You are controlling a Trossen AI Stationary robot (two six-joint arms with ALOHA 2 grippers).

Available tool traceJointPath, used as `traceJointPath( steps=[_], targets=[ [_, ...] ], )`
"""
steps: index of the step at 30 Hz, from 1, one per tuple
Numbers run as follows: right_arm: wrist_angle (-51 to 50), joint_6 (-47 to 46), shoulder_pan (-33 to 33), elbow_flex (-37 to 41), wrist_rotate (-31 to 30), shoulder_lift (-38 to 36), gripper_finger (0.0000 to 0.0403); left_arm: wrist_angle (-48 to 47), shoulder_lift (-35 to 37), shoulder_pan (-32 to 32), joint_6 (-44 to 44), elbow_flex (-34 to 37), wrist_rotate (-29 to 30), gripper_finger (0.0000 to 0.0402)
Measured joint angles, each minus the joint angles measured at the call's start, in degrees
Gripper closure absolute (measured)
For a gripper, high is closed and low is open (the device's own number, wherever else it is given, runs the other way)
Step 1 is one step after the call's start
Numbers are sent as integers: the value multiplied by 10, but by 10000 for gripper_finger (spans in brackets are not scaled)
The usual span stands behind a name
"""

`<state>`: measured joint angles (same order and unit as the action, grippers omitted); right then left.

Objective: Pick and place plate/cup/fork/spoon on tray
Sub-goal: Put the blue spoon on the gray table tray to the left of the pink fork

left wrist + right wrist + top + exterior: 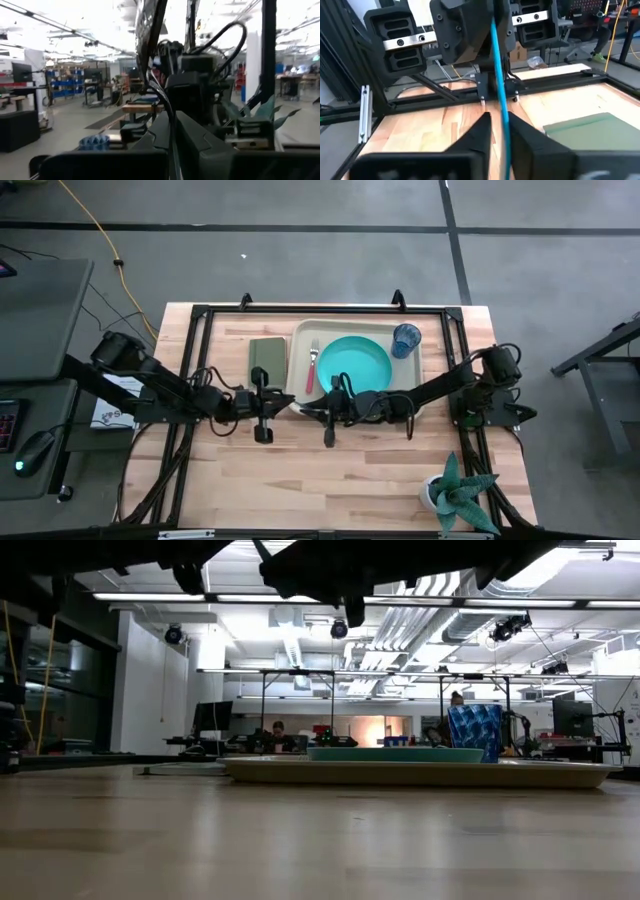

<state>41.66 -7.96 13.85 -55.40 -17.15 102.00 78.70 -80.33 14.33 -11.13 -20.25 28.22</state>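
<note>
I am passing the spoon (499, 75) between my arms, in mid-air over the counter (350, 480) at the centre of the high view, just below the tray (297, 340). My left jaws (172, 125) are clamping fully on one end of it. My right jaws (497, 120) are flanking its blue handle; I cannot tell whether they are gripping. The plate (355, 360), fork (311, 365) and cup (406, 338) are lying on the tray. The olive pad (267, 358) is sitting just left of it. The plant (460, 492) is standing at lower right, clear of my way.
</note>
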Motion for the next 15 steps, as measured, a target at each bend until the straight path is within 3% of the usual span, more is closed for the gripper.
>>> traceJointPath(
  steps=[9, 15],
  targets=[
    [-90, -12, 1, 0, -45, -27, 216, -151, 79, 0, 21, 1, 30, 401],
    [-100, -11, 1, 0, -48, -28, 180, -222, 123, -1, 30, 1, 44, 401]
  ],
)
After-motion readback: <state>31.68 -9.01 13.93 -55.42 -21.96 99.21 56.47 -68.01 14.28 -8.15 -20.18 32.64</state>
